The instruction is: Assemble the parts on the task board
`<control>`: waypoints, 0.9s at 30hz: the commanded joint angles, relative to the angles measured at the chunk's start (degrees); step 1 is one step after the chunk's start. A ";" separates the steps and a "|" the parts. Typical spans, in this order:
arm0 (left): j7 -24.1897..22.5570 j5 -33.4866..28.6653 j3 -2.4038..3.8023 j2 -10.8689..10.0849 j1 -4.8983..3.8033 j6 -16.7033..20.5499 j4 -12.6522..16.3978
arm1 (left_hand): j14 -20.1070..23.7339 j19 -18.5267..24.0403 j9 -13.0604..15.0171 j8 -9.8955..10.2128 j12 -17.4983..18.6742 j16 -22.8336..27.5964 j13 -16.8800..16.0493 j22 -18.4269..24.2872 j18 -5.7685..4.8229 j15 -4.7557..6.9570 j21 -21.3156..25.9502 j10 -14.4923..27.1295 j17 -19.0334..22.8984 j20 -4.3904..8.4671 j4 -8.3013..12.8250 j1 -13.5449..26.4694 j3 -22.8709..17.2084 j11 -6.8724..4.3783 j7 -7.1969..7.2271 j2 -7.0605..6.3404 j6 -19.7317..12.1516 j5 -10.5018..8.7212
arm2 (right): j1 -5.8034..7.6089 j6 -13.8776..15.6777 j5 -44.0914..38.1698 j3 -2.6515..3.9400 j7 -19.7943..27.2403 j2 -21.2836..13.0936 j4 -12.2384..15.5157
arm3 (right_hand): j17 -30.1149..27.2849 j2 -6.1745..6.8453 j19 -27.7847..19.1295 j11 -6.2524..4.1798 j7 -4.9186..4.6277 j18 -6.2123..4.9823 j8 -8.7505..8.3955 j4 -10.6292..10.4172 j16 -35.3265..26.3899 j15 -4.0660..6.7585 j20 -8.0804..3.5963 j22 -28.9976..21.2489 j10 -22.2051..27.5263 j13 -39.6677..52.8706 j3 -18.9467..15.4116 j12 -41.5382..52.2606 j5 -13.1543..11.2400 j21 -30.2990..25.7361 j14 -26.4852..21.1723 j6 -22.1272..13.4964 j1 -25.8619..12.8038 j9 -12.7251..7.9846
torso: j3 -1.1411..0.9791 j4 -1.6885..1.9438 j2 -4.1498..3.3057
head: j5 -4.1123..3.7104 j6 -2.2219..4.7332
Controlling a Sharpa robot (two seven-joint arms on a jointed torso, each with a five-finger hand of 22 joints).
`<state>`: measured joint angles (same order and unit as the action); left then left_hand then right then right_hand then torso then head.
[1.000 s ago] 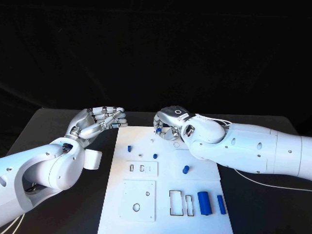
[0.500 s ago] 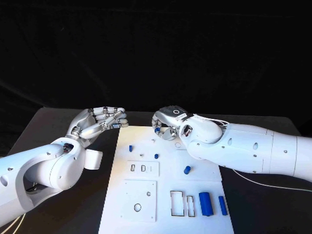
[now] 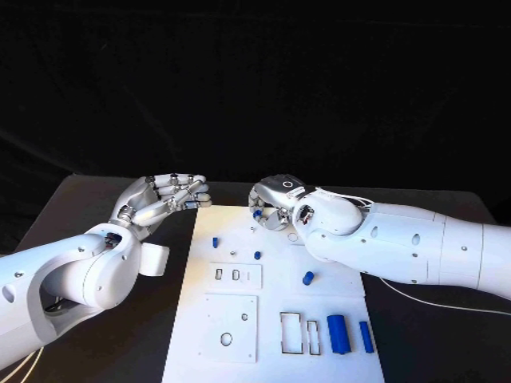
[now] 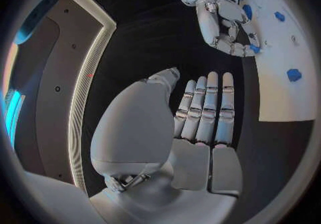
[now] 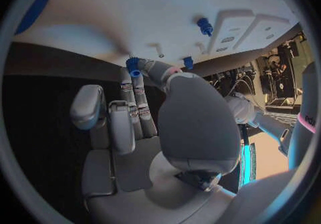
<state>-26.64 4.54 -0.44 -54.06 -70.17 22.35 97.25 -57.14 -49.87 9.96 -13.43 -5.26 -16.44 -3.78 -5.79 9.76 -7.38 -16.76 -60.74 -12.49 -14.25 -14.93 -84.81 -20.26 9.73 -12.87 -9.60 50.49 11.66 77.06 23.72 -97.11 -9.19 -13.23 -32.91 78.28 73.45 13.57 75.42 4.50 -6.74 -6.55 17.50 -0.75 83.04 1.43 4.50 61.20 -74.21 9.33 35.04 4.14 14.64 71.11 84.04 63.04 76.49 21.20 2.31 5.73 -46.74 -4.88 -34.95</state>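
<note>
The white task board [image 3: 325, 263] lies in the middle of the table. My right hand [image 3: 276, 204] hovers over the board's far end and pinches a small blue part [image 3: 258, 214] between thumb and fingertip; the right wrist view shows the same part [image 5: 134, 66] at the fingertips. My left hand [image 3: 164, 199] hangs just off the board's far left corner with its fingers [image 4: 204, 106] side by side, the thumb apart and nothing in the palm. Small blue pegs [image 3: 214, 241] [image 3: 257, 255] [image 3: 307, 278] are scattered on the board.
Two blue cylinders [image 3: 338, 333] [image 3: 365, 336] lie at the board's near right, beside rectangular cut-outs [image 3: 290, 331]. Two inset plates with slots and holes [image 3: 231, 276] [image 3: 227, 319] sit on its left half. Black table [image 3: 83, 207] surrounds the board.
My right arm has drifted slightly to the left with the blue part still pinched. The left hand has hardly moved.
</note>
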 commanded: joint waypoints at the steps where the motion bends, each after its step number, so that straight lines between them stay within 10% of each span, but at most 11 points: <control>1: -0.41 -0.03 0.06 0.06 -0.14 -0.93 0.12 | 0.22 -0.12 -0.05 0.30 0.21 0.32 0.03 0.05 0.76 -0.20 0.40 -0.16 -0.05 -0.15 -0.01 -0.11 -0.39 0.30 -0.45 -0.48 -0.07 -0.22 | -0.08 -1.52 0.54 0.00 0.86 0.25 -0.47 | -0.09 -0.83 -0.35 -1.75 -0.16 0.66 0.04 0.92 0.20 0.10 -0.08 -0.06 -1.64 2.04 0.95 -0.09 0.14 -0.12 3.12 -0.61 1.06 0.17 | 0.04 -0.01 -0.01 | -0.02 -0.06; 7: -0.47 -0.37 0.06 0.07 -0.20 -1.02 0.13 | 0.22 -0.12 -0.05 0.30 0.21 0.32 0.03 0.05 0.76 -0.20 0.40 -0.16 -0.05 -0.15 -0.01 -0.11 -0.39 0.30 -0.45 -0.48 -0.07 -0.22 | -0.09 -1.46 0.71 -0.01 1.01 0.67 -1.27 | -0.52 -0.49 -0.83 -1.44 -0.43 0.57 -0.44 0.88 0.10 -0.15 0.11 -0.34 -0.82 2.06 1.14 -0.45 0.15 -0.38 3.00 -1.56 0.53 0.40 | 0.04 0.07 -0.07 | -0.02 0.00; 8: -0.47 -0.42 0.06 0.07 -0.21 -1.04 0.13 | 0.22 -0.12 -0.05 0.30 0.21 0.32 0.03 0.05 0.76 -0.20 0.40 -0.16 -0.05 -0.15 -0.01 -0.11 -0.39 0.30 -0.45 -0.48 -0.07 -0.22 | -0.10 -1.36 0.75 -0.01 1.03 0.72 -1.40 | -0.75 -0.34 -1.20 -1.55 -0.96 0.51 -1.09 0.79 0.07 -0.71 0.38 -0.50 0.31 1.93 1.34 -0.55 -4.05 -0.61 2.91 -2.71 0.17 0.51 | 0.04 0.08 -0.08 | -0.01 0.01; 13: -0.51 -0.55 0.06 0.04 -0.26 -1.10 0.12 | 0.24 -0.11 -0.07 0.35 0.32 0.36 0.04 0.09 0.76 -0.22 0.44 -0.12 -0.09 -0.17 -0.03 -0.07 -0.41 0.34 -0.50 -0.48 -0.13 -0.23 | -0.10 -0.82 1.04 -0.02 1.38 0.86 -1.76 | -5.77 2.47 -5.14 1.59 -2.86 -0.77 -5.23 -0.17 -2.07 -3.02 2.61 -6.61 12.49 -1.50 -1.85 -0.40 -7.67 -5.73 1.45 -9.08 -1.90 -0.13 | 0.05 0.06 -0.08 | -0.01 0.04; 20: -0.78 -0.61 0.06 -0.02 -0.27 -1.01 -0.02 | 0.24 -0.11 -0.07 0.35 0.32 0.36 0.04 0.09 0.76 -0.22 0.44 -0.12 -0.09 -0.17 -0.03 -0.07 -0.41 0.34 -0.50 -0.48 -0.13 -0.23 | -0.11 -0.34 1.15 -0.04 1.38 -1.20 0.72 | -7.08 0.72 -4.89 1.66 -2.48 -0.96 -7.04 -1.79 -2.35 -2.83 2.78 -7.43 14.70 -3.14 -13.08 1.58 -6.65 -7.44 1.31 -10.02 1.32 0.39 | 0.01 -0.03 -0.05 | 0.10 -0.06; 27: -0.84 -0.74 0.06 -0.13 -0.27 -1.03 -0.34 | 0.25 -0.11 -0.08 0.37 0.37 0.37 0.04 0.11 0.76 -0.23 0.45 -0.12 -0.11 -0.18 -0.01 -0.07 -0.43 0.35 -0.51 -0.47 -0.15 -0.24 | -0.04 1.01 2.11 0.05 0.51 -7.58 6.62 | -5.93 0.11 -3.44 1.26 -2.23 -0.57 -7.18 -3.57 -1.55 -2.57 2.60 -5.41 13.19 -3.52 -16.17 3.69 -5.51 -6.40 1.67 -8.51 2.86 0.82 | -0.16 -0.42 0.17 | 0.12 0.09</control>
<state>-26.75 4.19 -0.44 -54.21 -70.36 22.30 96.91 -57.14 -49.87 9.97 -13.43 -5.27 -16.44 -3.78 -5.75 9.76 -7.38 -16.53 -60.74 -12.53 -14.25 -14.93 -84.81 -20.26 9.74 -12.87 -9.60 50.49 11.66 76.97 23.64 -95.58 -9.21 -12.27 -39.80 84.04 67.43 13.67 71.80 5.81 -8.97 -6.62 10.57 -4.28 81.39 -1.43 7.11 55.59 -60.68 5.87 19.04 7.71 9.03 64.46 84.02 54.37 78.96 21.98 2.27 5.56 -46.72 -4.82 -34.90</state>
